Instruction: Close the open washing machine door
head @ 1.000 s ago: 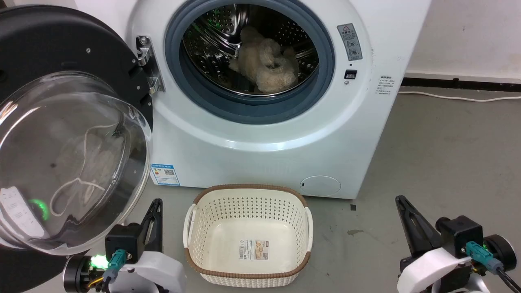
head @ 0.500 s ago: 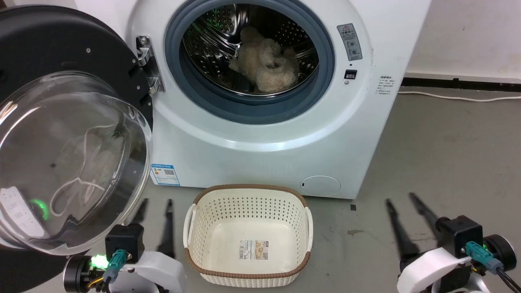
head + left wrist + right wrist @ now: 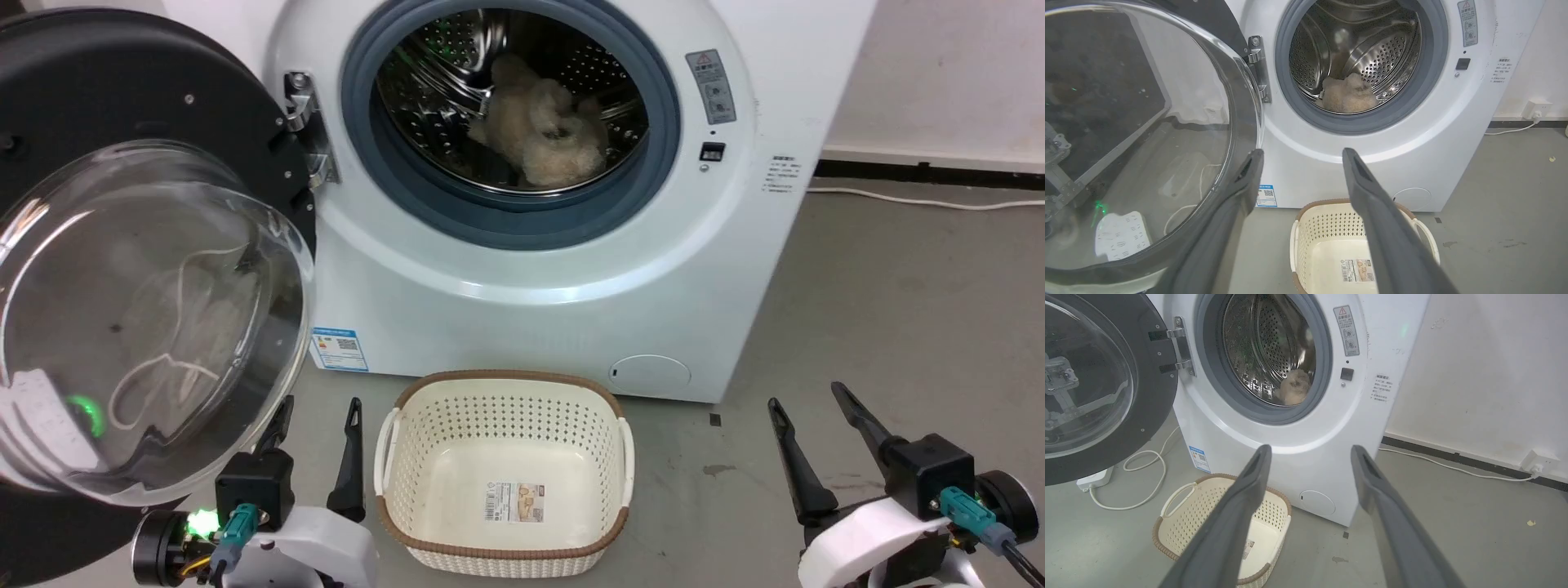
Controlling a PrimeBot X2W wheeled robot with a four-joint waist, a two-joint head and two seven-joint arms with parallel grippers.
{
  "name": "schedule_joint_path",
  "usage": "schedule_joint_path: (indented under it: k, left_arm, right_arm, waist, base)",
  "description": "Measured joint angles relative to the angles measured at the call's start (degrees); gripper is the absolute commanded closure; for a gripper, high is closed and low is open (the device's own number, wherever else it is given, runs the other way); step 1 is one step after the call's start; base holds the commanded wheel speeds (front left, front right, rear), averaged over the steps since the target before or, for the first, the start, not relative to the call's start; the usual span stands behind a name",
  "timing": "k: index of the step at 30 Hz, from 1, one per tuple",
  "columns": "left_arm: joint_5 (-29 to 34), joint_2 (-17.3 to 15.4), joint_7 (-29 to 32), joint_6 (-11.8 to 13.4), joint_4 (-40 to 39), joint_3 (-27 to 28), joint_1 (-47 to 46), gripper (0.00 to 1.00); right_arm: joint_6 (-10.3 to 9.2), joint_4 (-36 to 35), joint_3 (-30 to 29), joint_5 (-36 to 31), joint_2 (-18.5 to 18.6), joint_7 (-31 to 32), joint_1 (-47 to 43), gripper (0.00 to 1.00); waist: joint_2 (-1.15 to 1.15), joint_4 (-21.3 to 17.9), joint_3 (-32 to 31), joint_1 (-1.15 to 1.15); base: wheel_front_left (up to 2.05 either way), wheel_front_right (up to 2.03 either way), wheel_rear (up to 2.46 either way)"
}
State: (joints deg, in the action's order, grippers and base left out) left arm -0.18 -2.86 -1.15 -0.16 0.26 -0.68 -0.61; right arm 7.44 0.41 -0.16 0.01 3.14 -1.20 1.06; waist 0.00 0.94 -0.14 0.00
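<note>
The left gripper (image 3: 319, 404) is hovering low at the lower left of the head view with its 2 dark fingers spread apart and nothing between them. Its tips are sitting between the lower edge of the washing machine door (image 3: 139, 269) and the left handle of the basket (image 3: 506, 377). In the left wrist view its left finger is overlapping the edge of the door's glass bowl; whether it is touching cannot be told. The right gripper (image 3: 807, 394) is hanging over bare floor (image 3: 914, 286) at the lower right, also parted and empty, well apart from the door.

The door is standing swung wide open to the left of the washing machine (image 3: 531, 286), hanging from a metal hinge (image 3: 306, 122) beside the opening. Its inner face is pointing toward the robot, a wide black rim ringing the bulging clear glass. The grey rubber ring (image 3: 522, 224) and steel drum (image 3: 441, 73) are lying exposed, and a fluffy beige item (image 3: 543, 135) is resting inside the drum. The cream perforated basket with its brown rim is sitting on the floor just in front of the machine, between the 2 grippers, a label showing on its bottom. In the right wrist view a white cable (image 3: 1147, 486) is looping across the floor under the door toward a power strip (image 3: 1094, 478).
</note>
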Motion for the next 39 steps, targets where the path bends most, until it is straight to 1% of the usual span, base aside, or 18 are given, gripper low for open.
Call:
schedule_joint_path:
  k: [6,7,14,22,26,39]
  left_arm:
    - [0.0,-0.01,-0.8,0.0,0.02,-0.22,0.0,0.0]
    - [0.0,-0.03,-1.2,-0.01,0.04,-0.32,0.01,0.0]
    - [-0.45,-0.09,-2.02,0.02,-0.12,-0.24,0.15,0.0]
    - [-0.52,-0.08,-2.97,0.69,-1.15,0.15,1.04,0.0]
    - [-0.59,-0.05,-3.74,1.55,-2.2,0.71,2.06,0.0]
    - [-0.6,-0.03,-5.16,2.09,-3.36,1.07,3.02,0.0]
  right_arm:
    - [0.0,-0.03,0.1,0.03,0.0,-0.91,-0.01,0.0]
    - [0.0,-0.02,0.34,0.07,0.0,-1.16,-0.03,0.0]
    - [0.0,0.41,1.0,0.16,-0.01,-2.04,-0.15,0.0]
    - [0.0,1.77,3.23,0.49,0.03,-2.97,0.13,0.0]
    - [0.0,3.16,5.59,1.08,0.4,-3.75,0.88,0.0]
    - [0.0,4.24,8.05,1.93,1.36,-5.09,1.75,0.0]
  waist:
    - [0.0,1.47,-0.26,0.0]
    - [0.0,2.51,-0.42,0.0]
    - [0.0,5.38,-0.76,0.0]
    - [0.0,7.76,-0.3,0.0]
    - [0.0,9.65,0.02,0.0]
    - [0.0,12.61,0.25,0.01]
  base:
    - [0.0,0.0,0.0]
    - [0.0,0.0,0.0]
    - [0.0,0.0,0.0]
    - [0.0,0.0,0.0]
    - [-0.01,-0.01,-0.01]
    - [-0.07,-0.07,-0.07]
